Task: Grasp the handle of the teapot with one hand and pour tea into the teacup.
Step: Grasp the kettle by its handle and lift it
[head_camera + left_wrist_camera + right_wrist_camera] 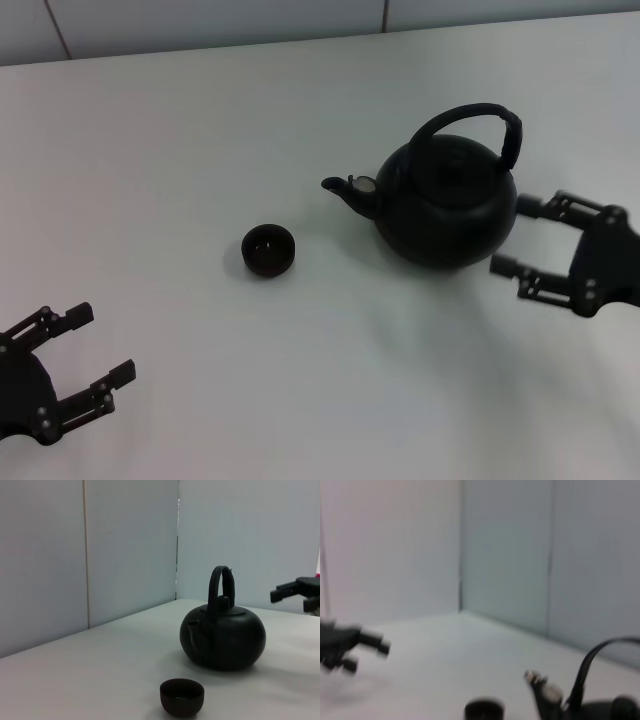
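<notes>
A big round black teapot (447, 205) is sitting upright on the white desk (180, 150). Its short spout (345, 188) is pointing toward the robot's left, at a tiny dark teacup (268, 250). The teacup is standing near the spout, but it is not touching the teapot.

The thick black handle (480, 125) is arching over the top of the teapot. Nothing is holding it.

The right hand (525, 240) is moving just beside the teapot, on the side away from the spout. Its two fingers (535, 207) are spread wide apart and pointing at the pot's round body. It is not gripping anything, and one fingertip is looking very close to the pot.

The left hand (100, 350) is hovering near the front edge of the desk, well apart from the teacup and the teapot. Its fingers are open too, and it is holding nothing.

Pale wall panels (130, 545) are standing behind the desk.
</notes>
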